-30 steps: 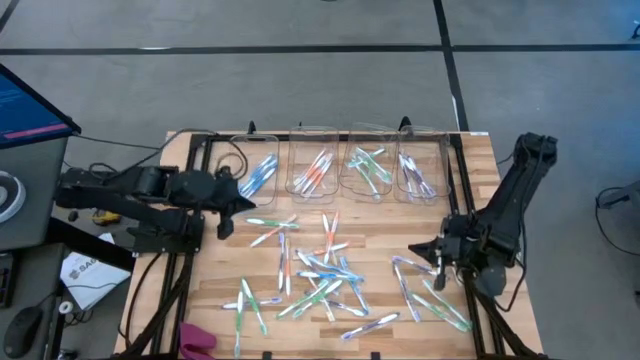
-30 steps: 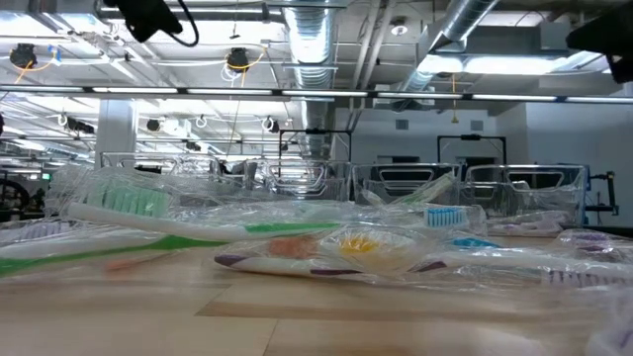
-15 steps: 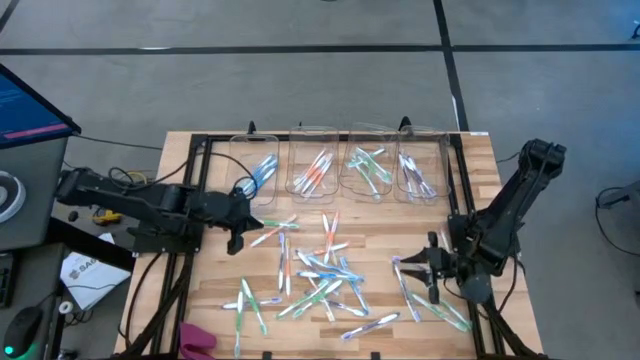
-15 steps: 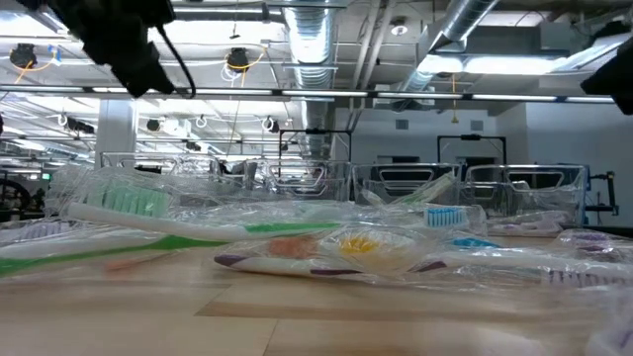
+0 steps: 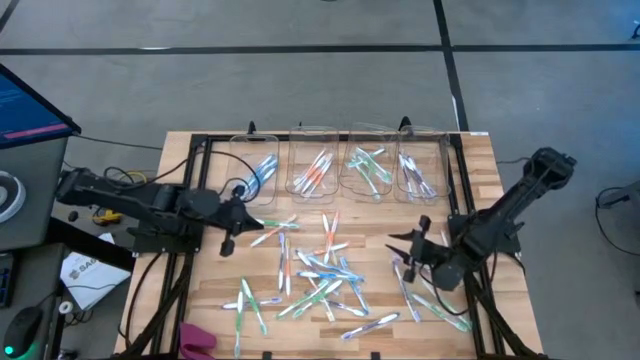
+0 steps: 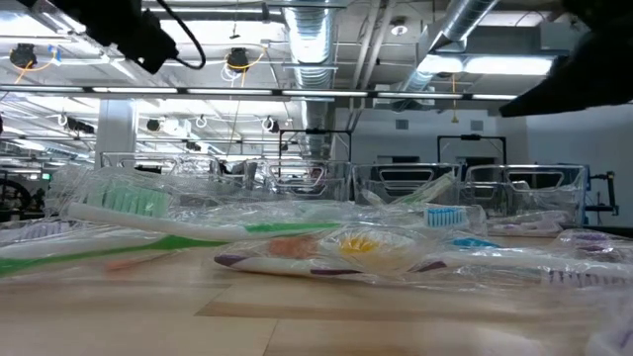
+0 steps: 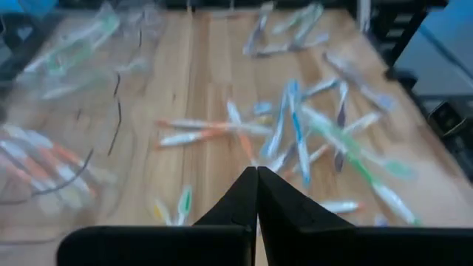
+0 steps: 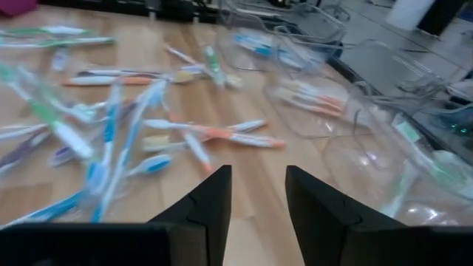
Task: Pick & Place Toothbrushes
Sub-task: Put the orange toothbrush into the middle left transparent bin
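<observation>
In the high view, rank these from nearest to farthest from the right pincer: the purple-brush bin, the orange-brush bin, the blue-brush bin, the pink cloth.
From the right pincer, open over the table's right side:
1. Purple-brush bin, rightmost in the back row.
2. Orange-brush bin, second from the left.
3. Blue-brush bin, leftmost.
4. Pink cloth, front left corner.

Toothbrushes point(image 5: 318, 268) scattered on table point(image 5: 480, 160) between left gripper point(image 5: 232, 228) and right gripper point(image 5: 412, 243). Four bins point(image 5: 340, 160) in row beyond both grippers, toothbrushes inside each.
</observation>
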Controlling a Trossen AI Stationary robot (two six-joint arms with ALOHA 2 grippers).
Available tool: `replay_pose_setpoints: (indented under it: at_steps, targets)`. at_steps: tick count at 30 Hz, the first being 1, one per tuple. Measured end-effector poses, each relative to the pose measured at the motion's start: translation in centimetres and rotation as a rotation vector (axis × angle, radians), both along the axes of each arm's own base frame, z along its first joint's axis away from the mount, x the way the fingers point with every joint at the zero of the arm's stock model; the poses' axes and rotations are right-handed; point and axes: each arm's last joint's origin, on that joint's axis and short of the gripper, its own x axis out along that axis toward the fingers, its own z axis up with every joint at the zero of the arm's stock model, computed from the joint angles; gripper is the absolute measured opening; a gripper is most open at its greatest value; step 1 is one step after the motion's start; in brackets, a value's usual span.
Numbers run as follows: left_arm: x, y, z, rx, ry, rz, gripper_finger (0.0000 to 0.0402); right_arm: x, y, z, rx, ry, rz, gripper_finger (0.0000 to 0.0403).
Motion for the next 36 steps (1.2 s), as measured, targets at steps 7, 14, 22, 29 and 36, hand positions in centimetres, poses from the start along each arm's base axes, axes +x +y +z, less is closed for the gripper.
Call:
replay_pose_setpoints:
  at_steps: [7,14,22,29,36]
  targets:
    - [-0.3,0.0,0.4,-0.009,-0.032,-0.008,0.0001,1.6,-1.5,1.0,0.02,0.019,-0.046,0.0121]
    - [0.7,-0.2,-0.1,-0.027,-0.013,0.003,0.0001,2.3,-2.2,1.4,-0.037,0.056,-0.041,0.0121]
    - [1.6,-0.3,-0.9,-0.058,0.042,0.026,0.0024,2.3,-1.8,1.1,0.05,0.128,0.096,0.0123]
    - [2.6,-0.5,-1.8,-0.052,0.087,0.032,0.0074,2.8,-2.1,0.4,0.078,0.173,0.099,0.0123]
    - [3.1,-0.6,-2.3,-0.051,0.111,0.026,0.0098,3.3,-1.5,-1.4,0.0,0.31,0.199,0.0122]
